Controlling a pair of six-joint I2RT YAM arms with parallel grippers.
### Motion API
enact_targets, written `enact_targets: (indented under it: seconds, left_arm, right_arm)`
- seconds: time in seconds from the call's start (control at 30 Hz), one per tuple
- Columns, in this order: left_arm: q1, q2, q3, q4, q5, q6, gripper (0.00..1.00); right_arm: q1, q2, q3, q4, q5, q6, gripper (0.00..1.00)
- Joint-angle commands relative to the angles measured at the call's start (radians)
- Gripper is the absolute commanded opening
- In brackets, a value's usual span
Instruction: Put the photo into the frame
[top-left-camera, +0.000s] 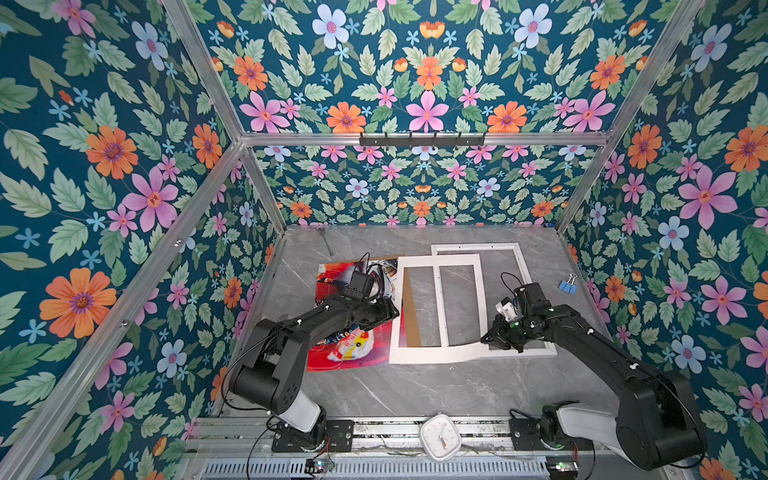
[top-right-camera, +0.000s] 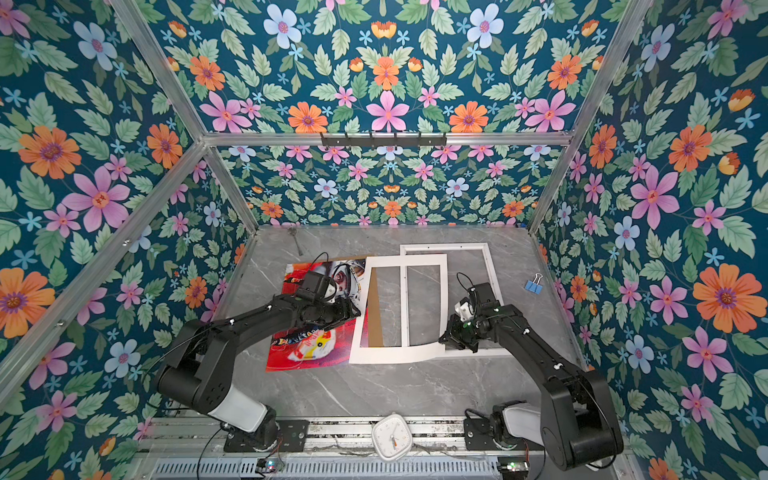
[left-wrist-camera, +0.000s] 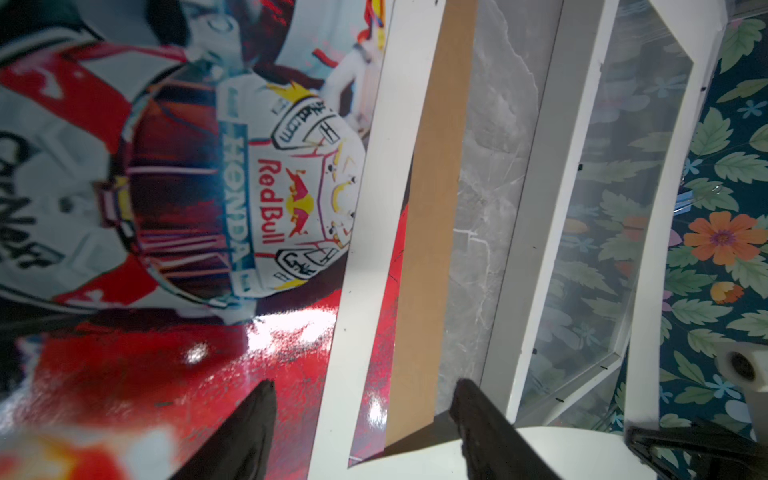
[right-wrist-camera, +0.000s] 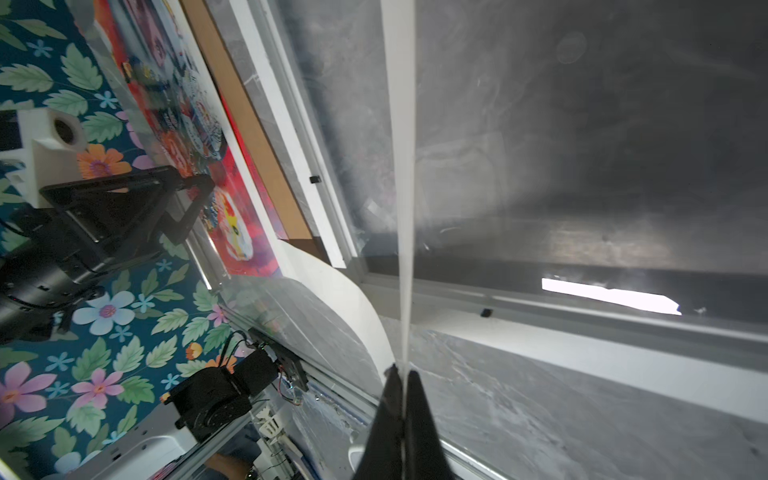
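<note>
Right jaws pinch mat (top-left-camera: 434, 354); one photo (top-left-camera: 353, 350), one frame (top-left-camera: 473, 248)

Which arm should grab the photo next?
Left. The left gripper hangs open over the photo at its edge, while the right gripper is shut on the raised corner of the mat board, away from the photo.

The near strip of the desk (top-left-camera: 436, 390) lies bare from left to right. Farther in, the mat board (top-left-camera: 432, 354) overlaps the right edge of the photo (top-left-camera: 353, 353) and the left part of the frame (top-left-camera: 519, 257). The right claw (top-left-camera: 488, 338) pinches its near right corner. The left arm (top-left-camera: 332, 311) hangs over the photo. A binder clip (top-left-camera: 567, 286) lies right of the frame.
</note>
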Motion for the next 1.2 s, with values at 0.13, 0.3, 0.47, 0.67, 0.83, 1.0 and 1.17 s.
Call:
enact_targets:
  seconds: [0.13,0.3,0.47,0.67,0.83,1.0,1.17]
  left_arm:
    - [-0.002,0.057,0.002,0.044,0.090,0.045,0.64]
    - [-0.017,0.079,0.024,0.068,0.113,0.040,0.63]
    - [-0.029,0.127,0.049,0.119,0.166,0.035,0.62]
    - [-0.038,0.195,0.103,0.132,0.196,0.051,0.58]
    - [-0.051,0.231,0.121,0.167,0.241,0.048,0.47]
    - [-0.067,0.249,0.102,0.214,0.280,0.039,0.42]
    - [-0.069,0.256,0.067,0.263,0.309,0.009,0.38]
  right_arm:
    - [-0.005,0.042,0.047,-0.092,0.181,-0.082,0.00]
    - [-0.006,0.039,0.071,-0.140,0.249,-0.111,0.00]
    - [-0.006,0.027,0.068,-0.148,0.283,-0.132,0.00]
    - [-0.006,0.024,0.074,-0.156,0.299,-0.138,0.00]
    - [-0.006,0.024,0.070,-0.141,0.293,-0.144,0.00]
    - [-0.006,0.027,0.064,-0.112,0.275,-0.158,0.00]
    - [-0.005,0.022,0.055,-0.094,0.260,-0.161,0.00]
